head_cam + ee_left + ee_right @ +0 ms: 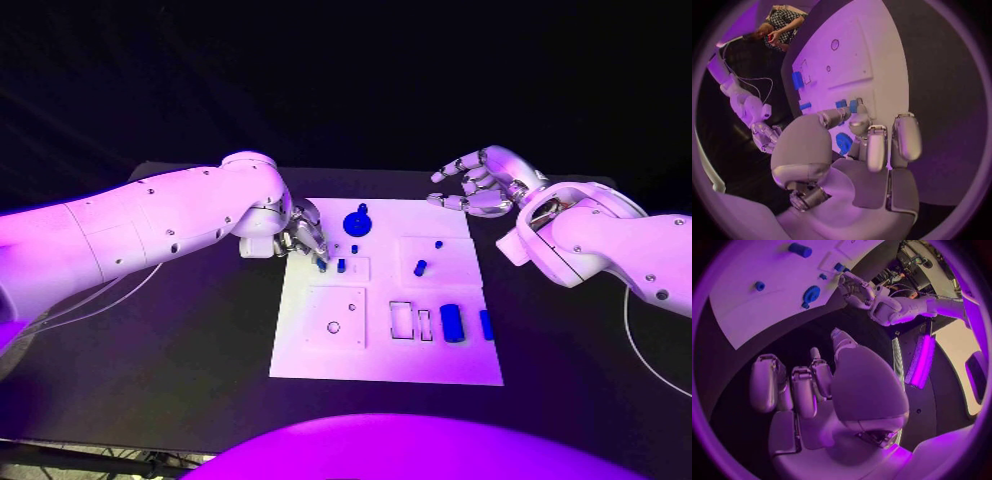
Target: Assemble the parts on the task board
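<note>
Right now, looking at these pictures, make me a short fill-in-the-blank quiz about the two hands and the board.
1. The left hand has its fingertips down at the ____ edge of the task board, as the head view shows it.
2. The right hand holds ____ and hovers above the black table, beyond the board's far corner.
3. The round blue part lies nearer the ____ hand.

Missing words: left; nothing; left
</note>
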You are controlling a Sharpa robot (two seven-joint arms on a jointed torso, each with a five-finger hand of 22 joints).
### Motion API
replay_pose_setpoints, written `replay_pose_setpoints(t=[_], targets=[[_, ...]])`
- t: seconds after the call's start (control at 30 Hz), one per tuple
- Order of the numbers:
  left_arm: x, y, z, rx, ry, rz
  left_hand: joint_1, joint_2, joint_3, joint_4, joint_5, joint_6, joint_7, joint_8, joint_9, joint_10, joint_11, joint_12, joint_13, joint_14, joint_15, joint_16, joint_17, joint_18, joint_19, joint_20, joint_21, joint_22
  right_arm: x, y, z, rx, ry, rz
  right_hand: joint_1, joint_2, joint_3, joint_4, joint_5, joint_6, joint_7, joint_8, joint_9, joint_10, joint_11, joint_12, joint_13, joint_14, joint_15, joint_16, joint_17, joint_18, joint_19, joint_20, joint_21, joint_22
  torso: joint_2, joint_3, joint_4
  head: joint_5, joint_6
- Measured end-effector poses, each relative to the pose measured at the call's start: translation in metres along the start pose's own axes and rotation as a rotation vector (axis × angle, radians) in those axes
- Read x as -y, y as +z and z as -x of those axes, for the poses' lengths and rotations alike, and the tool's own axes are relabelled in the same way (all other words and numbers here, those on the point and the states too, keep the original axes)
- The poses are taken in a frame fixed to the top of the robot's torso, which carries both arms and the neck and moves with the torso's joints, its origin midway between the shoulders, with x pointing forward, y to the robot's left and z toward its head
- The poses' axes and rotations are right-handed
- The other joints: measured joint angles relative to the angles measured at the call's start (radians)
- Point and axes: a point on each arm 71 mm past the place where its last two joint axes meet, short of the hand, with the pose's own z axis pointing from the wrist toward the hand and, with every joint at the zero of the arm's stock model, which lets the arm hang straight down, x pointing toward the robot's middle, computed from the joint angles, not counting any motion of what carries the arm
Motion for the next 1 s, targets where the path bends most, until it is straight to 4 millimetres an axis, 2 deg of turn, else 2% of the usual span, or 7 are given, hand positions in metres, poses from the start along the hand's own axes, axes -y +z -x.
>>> replay_pose_setpoints(t=[1.0], targets=[[0.007,0.002,-0.0017,0.044,0.115,0.028,0.004,-0.004,0.0,0.0,-0.001,0.0,0.0,-0.002,0.0,0.0,0.0,0.0,-0.004,0.002,-0.002,0.0,0.0,0.0,0.0,0.0,0.004,0.0,0.0004,0.0,-0.001,-0.002,0.001,0.0,0.0,0.0,0.0,0.0,0.0,0.0,0.0,0.0,-0.001,0.0,0.0,0.0,0.0,0.0,0.0,0.0,0.0,0.0,0.0,0.0,0.0,0.0,0.0,-0.0002,0.0,-0.001,-0.005]])
